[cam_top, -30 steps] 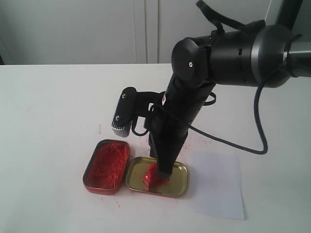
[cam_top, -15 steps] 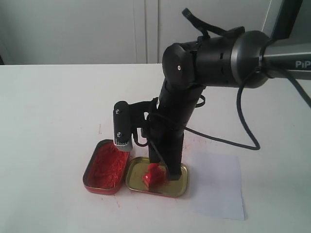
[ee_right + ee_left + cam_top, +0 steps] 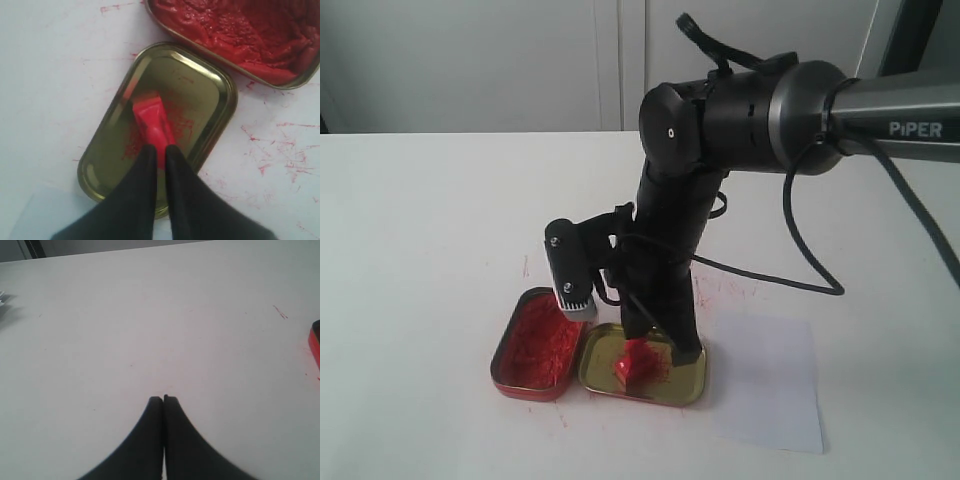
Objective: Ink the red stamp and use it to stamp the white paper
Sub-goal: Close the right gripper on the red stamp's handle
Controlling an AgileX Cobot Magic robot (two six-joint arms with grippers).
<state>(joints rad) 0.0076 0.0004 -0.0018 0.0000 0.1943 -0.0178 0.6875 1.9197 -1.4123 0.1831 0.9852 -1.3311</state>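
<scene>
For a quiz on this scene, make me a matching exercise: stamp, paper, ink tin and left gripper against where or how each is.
1 stamp
2 paper
3 ink tin
4 left gripper

A shut, over bare table
B in the lid, under the right gripper
C flat, right of the lid in the exterior view
D open, left of the lid in the exterior view

Pairs: 1-B, 2-C, 3-D, 4-A

The white tabletop [image 3: 420,220], flecked with red smears [image 3: 720,290], carries an open tin [image 3: 530,392] of red ink, a gold lid [image 3: 670,388] just beside it, and a white paper [image 3: 768,385] just beyond the lid.
</scene>
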